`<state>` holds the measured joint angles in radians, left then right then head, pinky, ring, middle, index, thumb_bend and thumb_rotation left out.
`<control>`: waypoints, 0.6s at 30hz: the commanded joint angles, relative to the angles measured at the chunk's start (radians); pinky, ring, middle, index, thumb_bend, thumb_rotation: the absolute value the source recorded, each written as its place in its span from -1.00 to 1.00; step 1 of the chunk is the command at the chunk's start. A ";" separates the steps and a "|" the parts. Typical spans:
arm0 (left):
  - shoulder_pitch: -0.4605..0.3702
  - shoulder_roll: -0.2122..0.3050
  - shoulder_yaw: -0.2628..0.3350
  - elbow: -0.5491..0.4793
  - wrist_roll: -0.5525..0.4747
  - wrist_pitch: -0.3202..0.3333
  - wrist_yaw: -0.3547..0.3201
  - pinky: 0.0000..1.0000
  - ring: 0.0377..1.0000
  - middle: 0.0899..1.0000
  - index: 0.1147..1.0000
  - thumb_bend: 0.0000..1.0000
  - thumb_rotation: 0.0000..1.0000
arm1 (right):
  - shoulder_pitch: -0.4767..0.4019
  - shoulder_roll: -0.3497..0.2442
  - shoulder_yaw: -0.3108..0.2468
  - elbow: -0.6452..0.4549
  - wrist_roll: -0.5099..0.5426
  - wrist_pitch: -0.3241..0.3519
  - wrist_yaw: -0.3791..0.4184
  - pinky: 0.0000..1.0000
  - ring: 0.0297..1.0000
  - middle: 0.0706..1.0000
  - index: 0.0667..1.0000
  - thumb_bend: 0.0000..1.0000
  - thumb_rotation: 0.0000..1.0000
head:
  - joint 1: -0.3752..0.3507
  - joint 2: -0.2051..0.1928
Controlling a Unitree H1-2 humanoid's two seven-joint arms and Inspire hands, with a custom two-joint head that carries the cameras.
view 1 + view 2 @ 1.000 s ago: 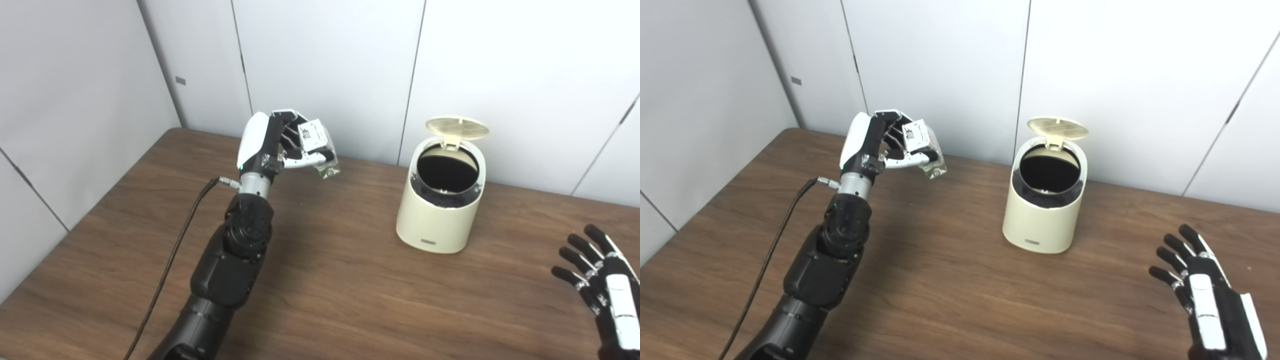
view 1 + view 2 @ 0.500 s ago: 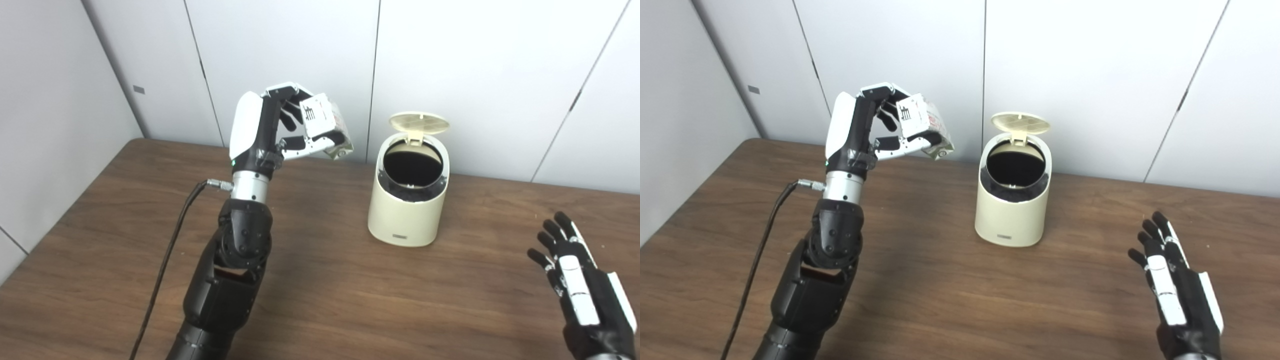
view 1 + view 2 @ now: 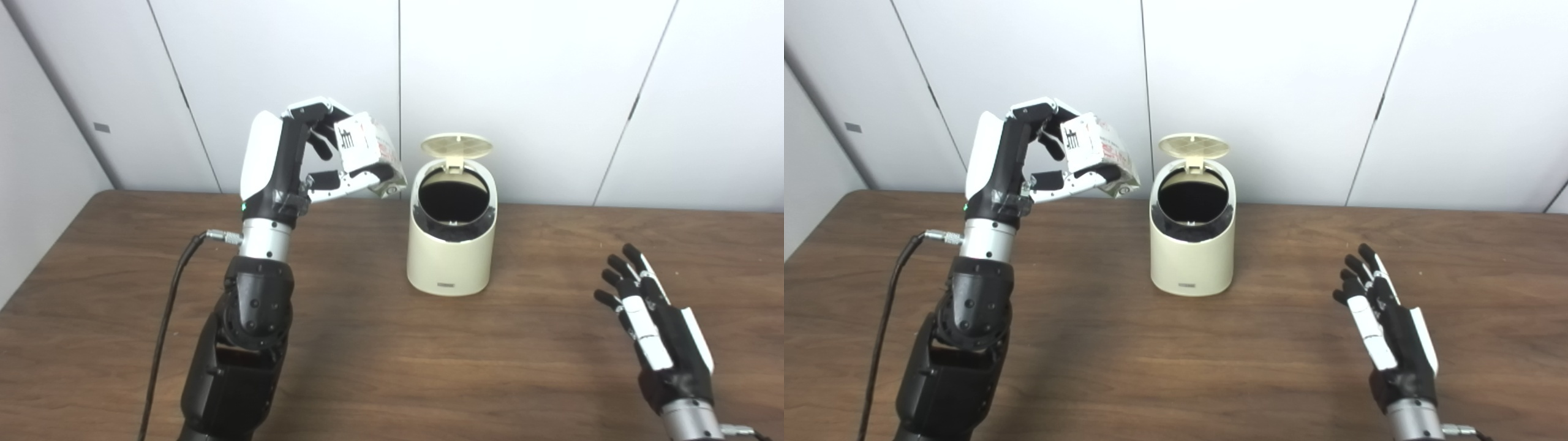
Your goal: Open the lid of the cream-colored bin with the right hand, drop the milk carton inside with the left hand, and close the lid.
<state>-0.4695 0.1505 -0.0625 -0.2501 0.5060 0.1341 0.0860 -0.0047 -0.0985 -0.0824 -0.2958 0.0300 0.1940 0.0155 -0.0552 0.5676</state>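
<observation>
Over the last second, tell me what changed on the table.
The camera swung, so the whole scene shifted. The left hand, shut on the milk carton, has risen and closed in on the bin. The lid stays open; the right hand stays open, off to the side.

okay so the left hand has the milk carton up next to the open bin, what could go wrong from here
Three risks, as judgements:
1. The milk carton sits tilted in the left hand, beside the bin rather than over its opening; released early, it would likely land on the table.
2. The raised lid stands unsupported; a bump from the carton could tip it shut.
3. The bin is unsteadied, since the open right hand waits well away, so a nudge could shift it.
</observation>
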 commanded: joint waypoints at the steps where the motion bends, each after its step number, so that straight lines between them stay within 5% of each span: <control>1: -0.032 0.015 0.004 -0.035 -0.003 -0.053 0.005 -0.30 -0.16 -0.16 -0.16 -0.04 -1.00 | -0.025 0.001 0.004 -0.015 -0.027 -0.047 -0.014 0.66 0.81 0.82 0.87 0.05 0.59 | -0.006 0.000; 18: -0.064 -0.023 -0.034 0.104 -0.030 -0.189 0.006 -0.30 -0.16 -0.13 -0.17 -0.04 -1.00 | -0.034 0.047 0.037 -0.021 -0.089 -0.047 -0.045 0.79 0.81 0.80 0.83 0.08 0.67 | -0.090 -0.014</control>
<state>-0.4738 0.1345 -0.0973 -0.1337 0.4753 -0.0075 0.0612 -0.0081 -0.0522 -0.0479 -0.2970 -0.0632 0.1939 -0.0323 -0.1411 0.5538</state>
